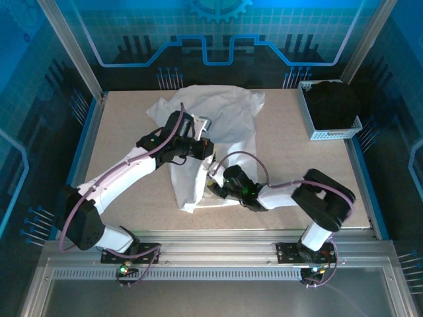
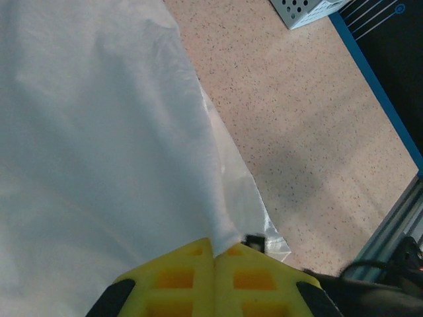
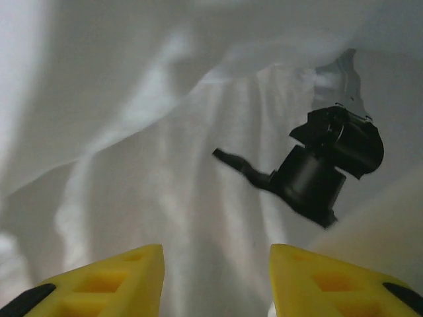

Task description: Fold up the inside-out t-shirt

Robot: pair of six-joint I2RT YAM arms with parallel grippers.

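Note:
The inside-out t-shirt (image 1: 218, 115) is white and lies rumpled from the back middle of the table toward the front, with its lower part still wide. My left gripper (image 1: 206, 160) is shut on a fold of that cloth. In the left wrist view the yellow fingers (image 2: 178, 277) meet, with the t-shirt (image 2: 99, 132) pinched between them. My right gripper (image 1: 217, 183) sits just in front of it, low over the hem. Its jaws (image 3: 215, 264) stand apart, facing the t-shirt (image 3: 165, 165), with nothing gripped.
A white perforated basket (image 1: 310, 125) holding a black garment (image 1: 332, 102) stands at the back right; its corner (image 2: 304, 10) shows in the left wrist view. The speckled table (image 1: 297, 158) ends in blue and metal rails. A dark print on the t-shirt's inner side shows ahead of the right fingers.

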